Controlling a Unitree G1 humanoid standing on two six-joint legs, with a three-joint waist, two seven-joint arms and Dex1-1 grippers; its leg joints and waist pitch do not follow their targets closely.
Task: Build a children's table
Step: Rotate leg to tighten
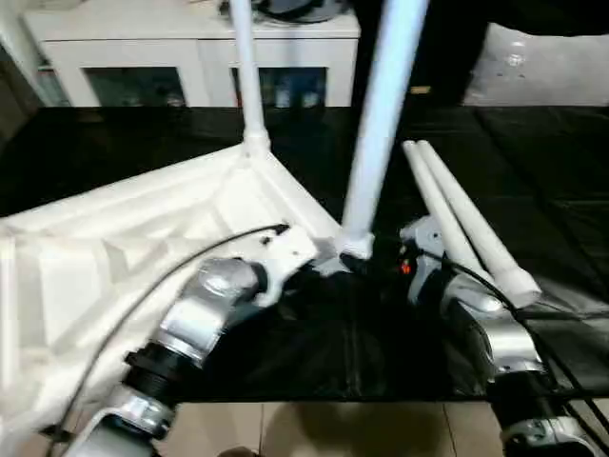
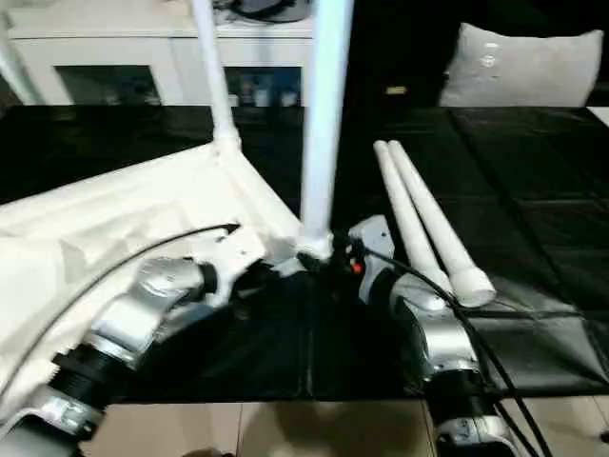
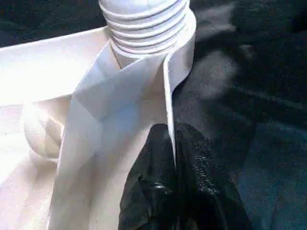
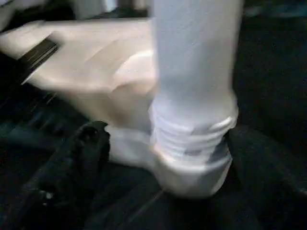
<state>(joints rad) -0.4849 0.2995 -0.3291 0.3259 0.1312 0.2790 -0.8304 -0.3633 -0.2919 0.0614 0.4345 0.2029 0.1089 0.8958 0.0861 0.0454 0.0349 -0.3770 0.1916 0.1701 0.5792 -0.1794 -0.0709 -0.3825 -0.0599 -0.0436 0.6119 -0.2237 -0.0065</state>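
Note:
The white table top (image 1: pixel 114 238) lies upside down on a black mat, ribbed underside up. One white leg (image 1: pixel 245 76) stands in its far corner socket. A second leg (image 1: pixel 381 124) stands upright at the near corner socket (image 3: pixel 184 43), its threaded end (image 4: pixel 192 136) partly showing above the socket. My left gripper (image 3: pixel 171 143) is shut on the top's thin rim wall just left of that socket. My right gripper (image 4: pixel 177 158) is open, with one black finger (image 4: pixel 81 163) apart from the leg's base and the other on its far side.
Two loose white legs (image 1: pixel 466 224) lie side by side on the mat to the right. A white cabinet with glass doors (image 1: pixel 190 57) stands behind, and a grey cushion (image 1: pixel 542 67) at the back right. The mat's front edge meets pale floor (image 1: pixel 333 428).

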